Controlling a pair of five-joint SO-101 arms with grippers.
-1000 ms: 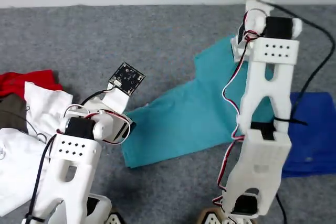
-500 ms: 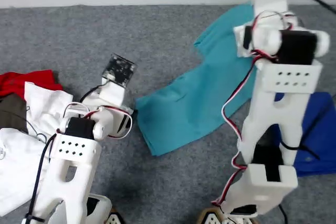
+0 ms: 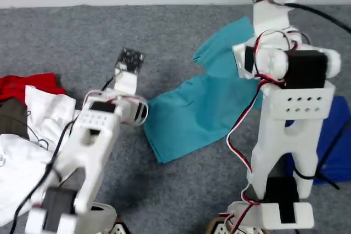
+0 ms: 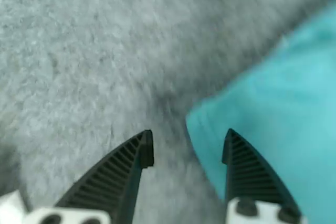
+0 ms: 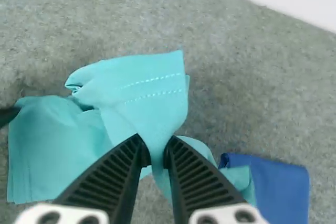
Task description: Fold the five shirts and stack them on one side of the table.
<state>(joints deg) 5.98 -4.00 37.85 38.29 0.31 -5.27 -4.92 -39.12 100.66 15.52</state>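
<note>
Now our right pincer clamps the teal shirt at two o'clock, to fold it over, we judge. Our left pincer gapes half open over its nine-o'clock corner — poised to grip.

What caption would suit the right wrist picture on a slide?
The right hand pinching a fold of the teal shirt above the grey table, blue shirt beside it.

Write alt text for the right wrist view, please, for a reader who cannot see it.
The right gripper is shut on a bunched part of the teal shirt, whose stitched hem spreads out beyond it. The rest of the shirt trails over the grey table cover, and a blue shirt lies beside it.
</note>
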